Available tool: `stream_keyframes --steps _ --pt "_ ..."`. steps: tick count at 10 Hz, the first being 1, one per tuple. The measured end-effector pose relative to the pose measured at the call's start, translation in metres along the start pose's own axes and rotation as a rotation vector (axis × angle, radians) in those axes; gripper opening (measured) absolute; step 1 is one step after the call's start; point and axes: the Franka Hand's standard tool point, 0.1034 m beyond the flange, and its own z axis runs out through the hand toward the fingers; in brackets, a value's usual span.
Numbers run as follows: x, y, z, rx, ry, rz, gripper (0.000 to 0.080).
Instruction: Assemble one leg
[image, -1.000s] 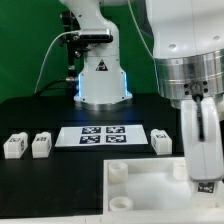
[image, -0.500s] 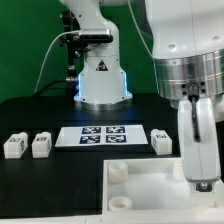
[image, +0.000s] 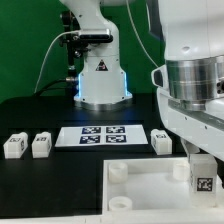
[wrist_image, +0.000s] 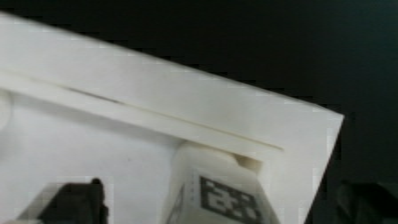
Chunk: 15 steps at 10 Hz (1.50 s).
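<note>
You see in the exterior view the arm filling the exterior view's right side, low over the white panel. Under it stands one leg, upright, its tag facing the camera, at the panel's near corner on the exterior view's right. The arm's body hides the fingers there, so you cannot tell from this view if they touch the leg.

In the wrist view the same leg is between the two dark fingers of the tool. Whether the fingers press on the leg or only stand beside it, I cannot tell; the picture is blurred.

Around it, on the black table, lies the marker board, between the robot base and the panel. Another leg lies just beside the board on the exterior view's right, near the arm. Two more legs, one and the other, lie close together on the exterior view's left, well apart from the arm. The panel's near socket on the exterior view's left stands open.
</note>
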Motion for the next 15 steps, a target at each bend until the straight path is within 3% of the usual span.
stream_keyframes --steps 2,4,7,10,11,12,13,14,15 --pt "0.0 0.0 0.0 0.0 0.0 -0.156 0.0649" --pt "0.003 0.001 -0.001 -0.025 0.032 -0.543 0.0649" --pt "0.013 -0.003 -0.001 -0.027 0.073 -1.0 0.0649" --pt "0.022 -0.002 -0.002 -0.032 0.081 -1.1 0.0649" --pt "0.022 -0.002 -0.003 -0.033 0.081 -1.099 0.0529" --pt "0.022 -0.002 -0.002 -0.031 0.081 -1.074 0.0529" --pt "0.022 -0.002 -0.002 -0.03 0.081 -1.046 0.0346" --pt "0.022 -0.002 -0.003 -0.03 0.081 -1.045 0.0291" --pt "0.022 -0.002 -0.002 -0.025 0.081 -0.953 0.0291"
